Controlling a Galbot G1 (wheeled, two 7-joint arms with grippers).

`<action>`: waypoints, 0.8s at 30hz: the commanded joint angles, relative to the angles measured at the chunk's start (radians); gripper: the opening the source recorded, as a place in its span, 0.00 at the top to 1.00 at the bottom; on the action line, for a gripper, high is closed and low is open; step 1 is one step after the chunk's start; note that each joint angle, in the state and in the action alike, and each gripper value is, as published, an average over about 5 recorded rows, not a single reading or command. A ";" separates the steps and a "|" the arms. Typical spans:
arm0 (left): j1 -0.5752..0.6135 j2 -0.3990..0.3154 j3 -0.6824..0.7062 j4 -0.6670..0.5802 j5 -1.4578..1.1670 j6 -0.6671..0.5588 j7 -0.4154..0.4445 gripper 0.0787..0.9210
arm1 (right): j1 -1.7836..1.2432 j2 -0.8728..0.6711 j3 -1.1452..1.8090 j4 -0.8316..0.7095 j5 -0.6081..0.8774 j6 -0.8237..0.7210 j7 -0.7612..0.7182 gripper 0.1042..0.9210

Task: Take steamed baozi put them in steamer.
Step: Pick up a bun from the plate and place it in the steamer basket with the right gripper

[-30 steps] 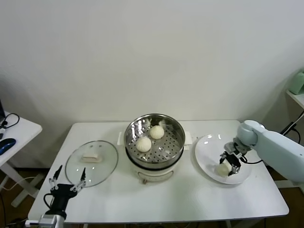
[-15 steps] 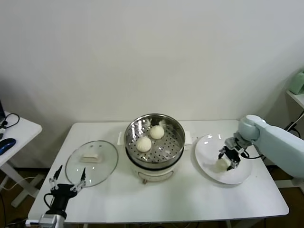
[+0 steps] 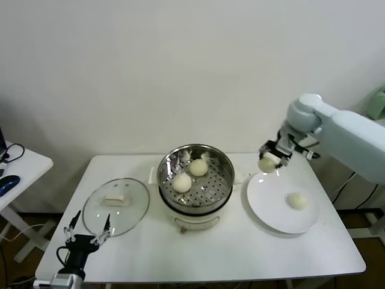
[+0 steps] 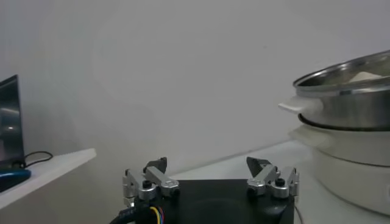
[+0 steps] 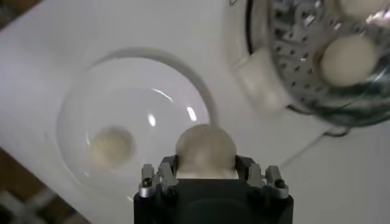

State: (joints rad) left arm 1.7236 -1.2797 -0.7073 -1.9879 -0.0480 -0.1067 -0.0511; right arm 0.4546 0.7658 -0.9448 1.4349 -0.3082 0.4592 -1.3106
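Note:
My right gripper is shut on a cream-white baozi and holds it in the air over the far left rim of the white plate, to the right of the steamer. In the right wrist view that baozi sits between the fingers. One more baozi lies on the plate. Two baozi rest on the perforated floor of the shiny steel steamer, which stands on a white cooker base. My left gripper is parked low at the table's front left, open.
The glass lid with its pale knob lies flat on the table to the left of the steamer. A side table with a cable and a blue mouse stands at the far left. A wall rises behind the table.
My right gripper has lifted a baozi off the plate and carried it up and left toward the steamer. One baozi remains on the plate. The left arm has not moved.

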 commanded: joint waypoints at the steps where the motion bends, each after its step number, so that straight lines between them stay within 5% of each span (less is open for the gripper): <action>1: 0.004 0.002 0.002 -0.006 0.002 0.002 0.001 0.12 | 0.234 0.122 -0.086 0.230 -0.043 0.137 -0.012 0.36; 24: 0.030 0.059 0.010 -0.022 -0.012 0.008 0.004 0.12 | 0.002 0.483 -0.245 0.044 -0.066 0.119 0.020 0.33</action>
State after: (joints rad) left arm 1.7463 -1.2319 -0.6983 -2.0091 -0.0582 -0.0971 -0.0484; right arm 0.5002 1.1284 -1.1337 1.5450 -0.3651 0.5629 -1.2967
